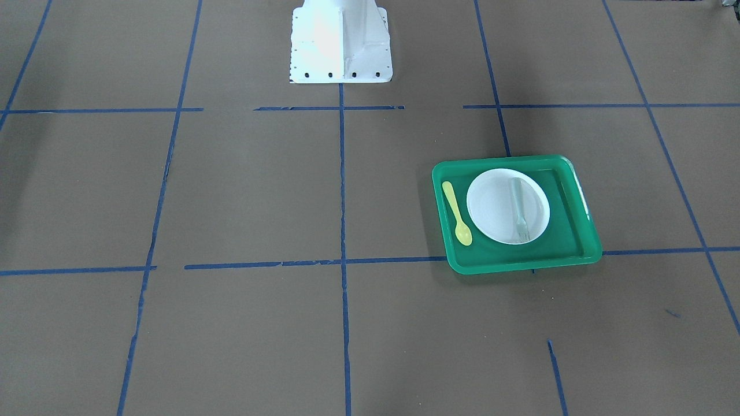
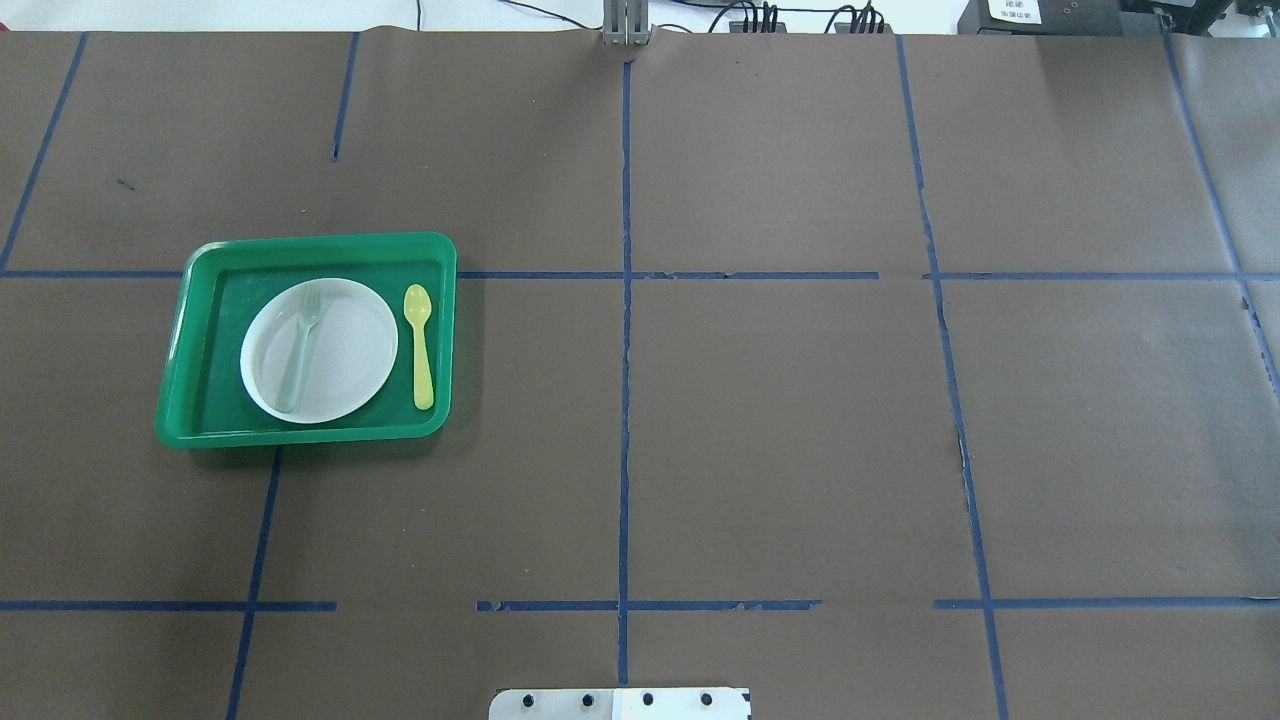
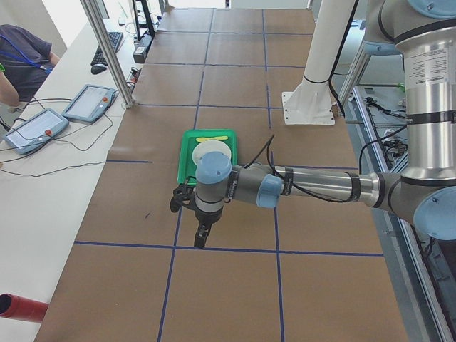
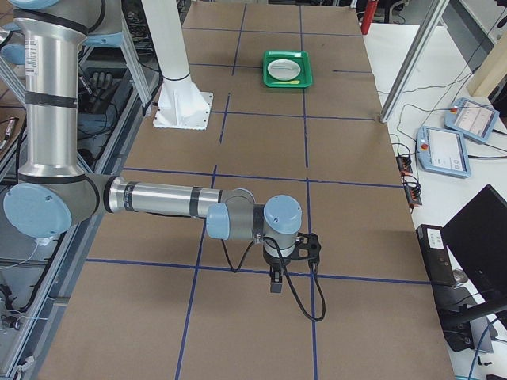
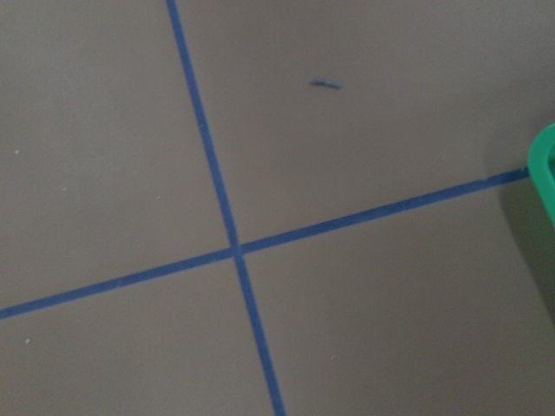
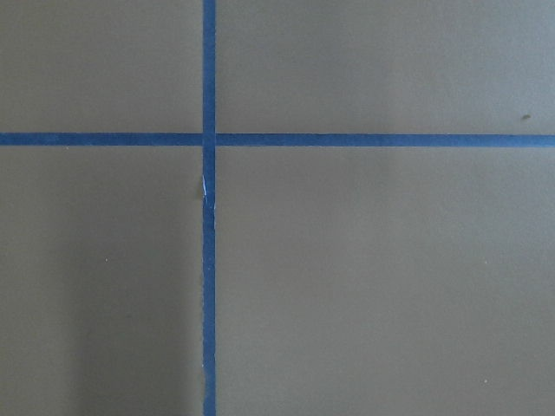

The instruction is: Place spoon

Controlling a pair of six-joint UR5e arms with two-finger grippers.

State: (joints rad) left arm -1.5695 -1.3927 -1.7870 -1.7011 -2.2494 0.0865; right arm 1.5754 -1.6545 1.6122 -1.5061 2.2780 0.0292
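Observation:
The yellow spoon (image 1: 457,212) lies flat on the green tray (image 1: 523,265), right beside the white plate (image 1: 491,203); it also shows in the overhead view (image 2: 420,345). A pale grey-green fork (image 1: 518,209) lies on the plate. My left gripper (image 3: 201,239) hangs above the table on the near side of the tray in the exterior left view, away from the spoon. My right gripper (image 4: 275,283) hangs over bare table far from the tray in the exterior right view. I cannot tell whether either is open or shut. Neither shows in the overhead or front views.
The brown table carries a grid of blue tape lines (image 2: 625,400). The white robot base (image 1: 341,43) stands at the table's robot side. A corner of the green tray (image 5: 545,173) shows in the left wrist view. Operators' tablets (image 3: 89,103) lie on a side bench.

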